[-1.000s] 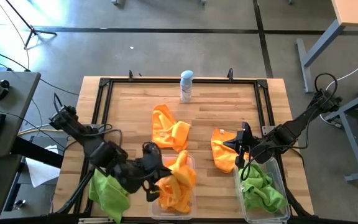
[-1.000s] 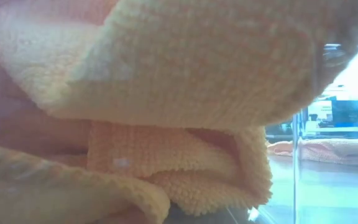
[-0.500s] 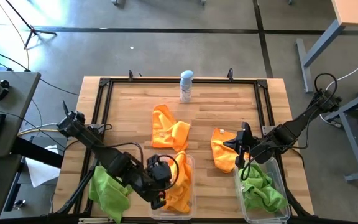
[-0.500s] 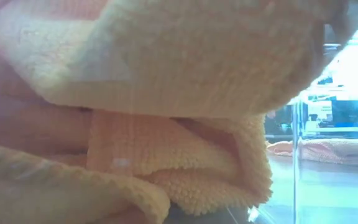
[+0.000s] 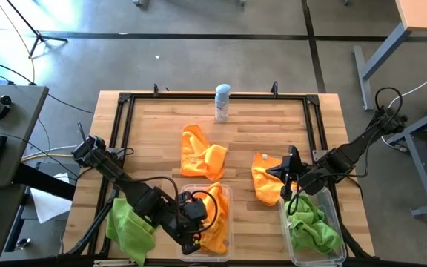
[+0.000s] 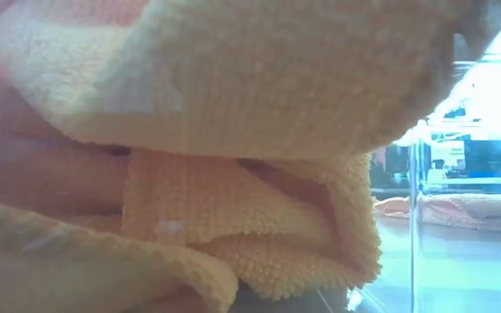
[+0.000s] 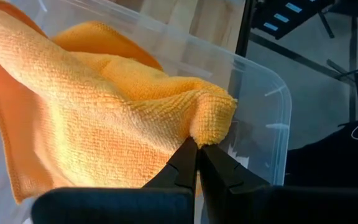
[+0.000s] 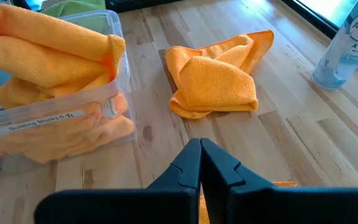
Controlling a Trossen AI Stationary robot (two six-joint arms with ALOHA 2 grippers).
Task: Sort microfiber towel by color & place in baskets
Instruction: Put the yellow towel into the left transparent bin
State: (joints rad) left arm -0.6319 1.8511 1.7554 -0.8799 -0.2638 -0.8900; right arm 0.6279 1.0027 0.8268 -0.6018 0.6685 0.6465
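My left gripper (image 5: 191,225) is shut on an orange towel (image 5: 215,219) over the clear left bin (image 5: 230,194), which holds more orange cloth. The low view is filled by that orange towel (image 6: 233,113) behind the bin's wall (image 6: 416,226). A lime green towel (image 5: 128,226) lies on the table to the left of this bin. The right bin (image 5: 337,222) holds green towels (image 5: 313,226). My right gripper (image 5: 288,169) hovers shut beside an orange towel (image 5: 264,182). Another orange towel (image 5: 202,156) lies crumpled mid-table. My left gripper pinches a bunched fold of the orange towel (image 7: 213,121) between its two fingers (image 7: 182,165), only at their free ends. The cloth spreads away from the fingers over the other orange cloth in the bin (image 7: 263,99).
A white-and-blue spray can (image 5: 222,102) stands near the table's far edge, also seen in the right wrist view as the can (image 8: 347,46). A black frame (image 5: 124,100) runs round the tabletop. Bare wood lies between the mid-table towel (image 8: 216,81) and the can.
My left gripper has moved down and toward the table's near edge, over the left bin, still shut on the orange towel. The towel, bunched above the bin's rim a second ago, is now lower but still above it.
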